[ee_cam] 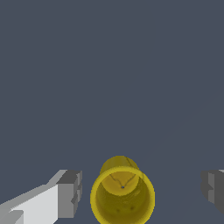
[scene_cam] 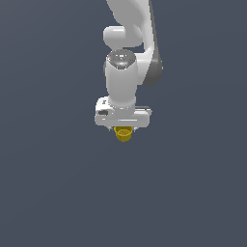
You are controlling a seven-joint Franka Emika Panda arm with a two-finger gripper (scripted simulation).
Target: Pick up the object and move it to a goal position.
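The object is a small bright yellow cup (ee_cam: 122, 197) with a round open rim, seen from above in the wrist view. It stands between my gripper's (ee_cam: 142, 190) two grey fingertips, closer to one fingertip (ee_cam: 71, 192) than to the other (ee_cam: 213, 188). There is a gap on each side and neither fingertip touches it. The gripper is open. In the exterior view the cup (scene_cam: 124, 135) shows just below the white hand of the gripper (scene_cam: 123, 129), which points straight down over it; the fingertips just show there.
The white arm (scene_cam: 126, 72) rises from the hand toward the top of the exterior view. A plain dark grey-blue surface (scene_cam: 58, 183) lies all around. No goal marker shows in either view.
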